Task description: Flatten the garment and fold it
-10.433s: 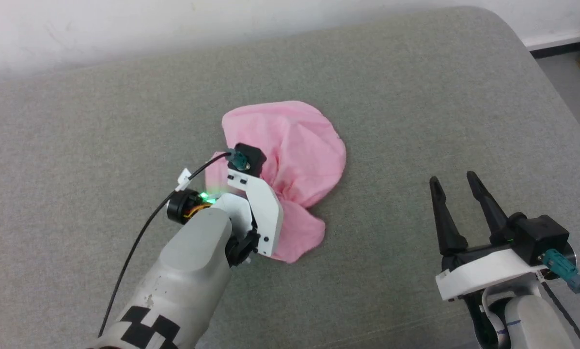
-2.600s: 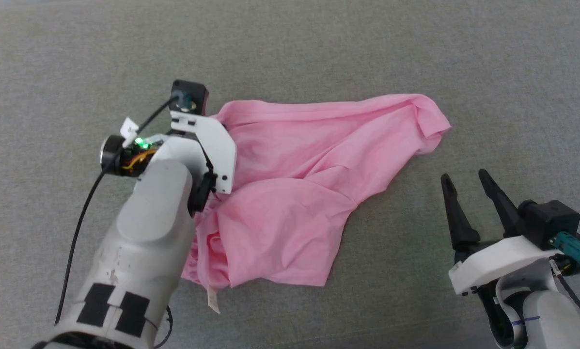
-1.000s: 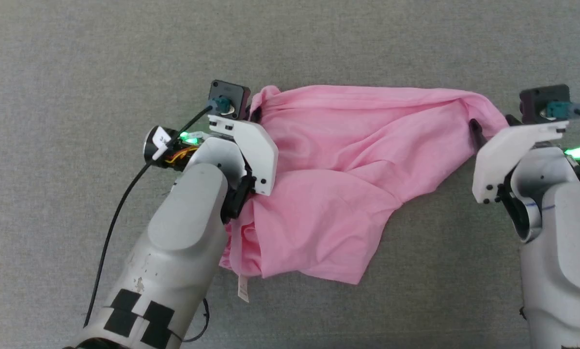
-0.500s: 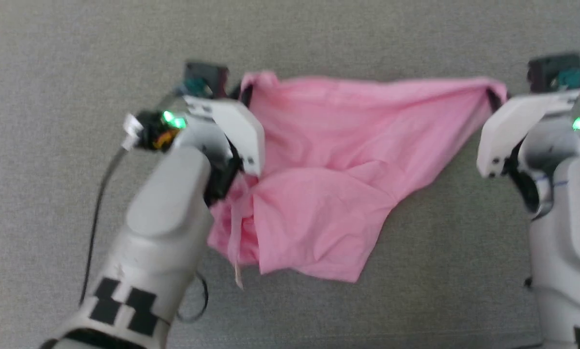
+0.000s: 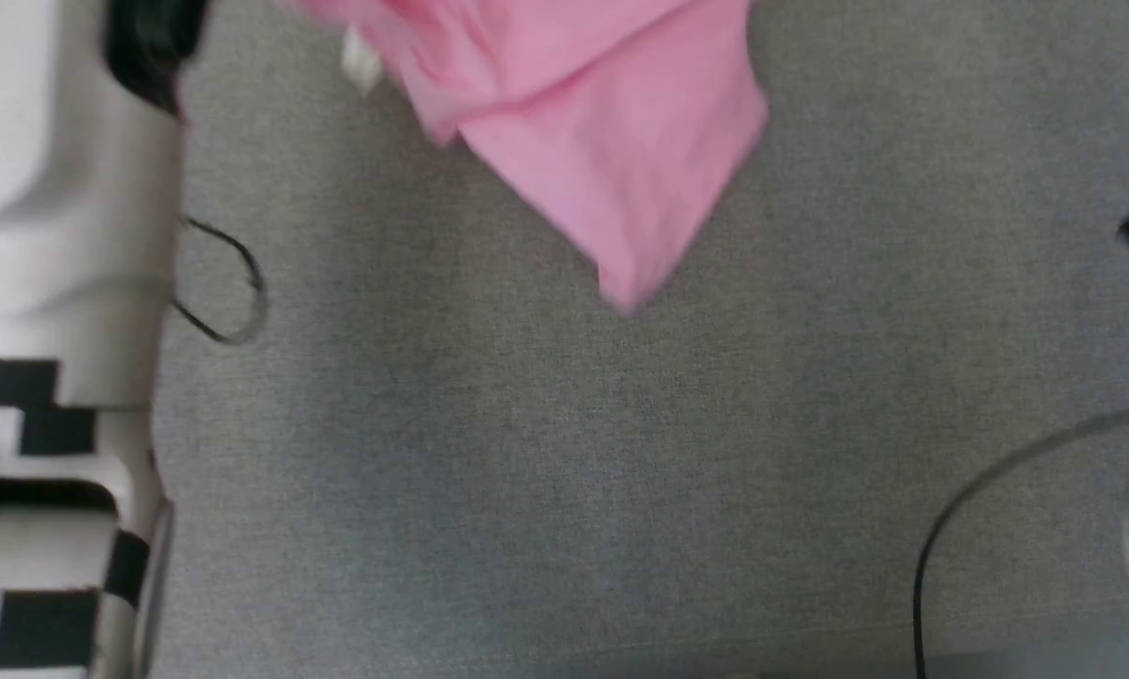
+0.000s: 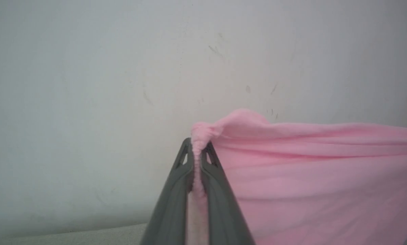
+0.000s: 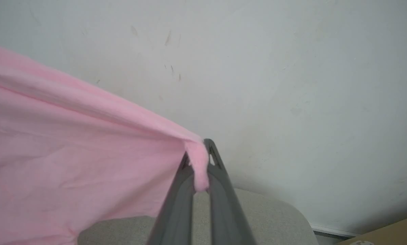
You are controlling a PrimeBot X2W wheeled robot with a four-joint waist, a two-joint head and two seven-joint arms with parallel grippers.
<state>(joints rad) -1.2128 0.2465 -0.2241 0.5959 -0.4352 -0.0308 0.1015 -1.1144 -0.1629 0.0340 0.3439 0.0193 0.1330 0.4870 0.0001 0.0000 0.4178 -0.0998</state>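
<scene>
Fingers of the left gripper (image 6: 197, 149) rose from the bottom centre of the left wrist view, drawn close together and pinching a bunched corner of the pink garment (image 6: 308, 177). A small tuft of cloth poked out above their tips. From that pinch the cloth ran to the right edge of the frame in long horizontal folds, taut along its top. A pale scuffed wall (image 6: 87, 85) stood behind it.

In the right wrist view the right gripper (image 7: 200, 160) was likewise narrowed onto another corner of the garment, a short flap hanging down between its fingers. The cloth spread from there to the left edge of the frame, its top edge climbing toward the upper left. Below the fingers lay the rounded corner of a grey table top, and a tan box corner (image 7: 387, 234) sat at the lower right.

The head view was blurred. The lower part of the garment hung at the top centre and tapered to a point near the middle of the frame, over the grey table top; whether that tip touched it could not be told. A white label (image 5: 360, 64) showed at the cloth's upper left. The pale left forearm (image 5: 55, 236), with black-and-white squares, filled the left edge, a thin black cable loop (image 5: 234, 283) just beside it. Another cable (image 5: 979, 490) curved through the lower right.
</scene>
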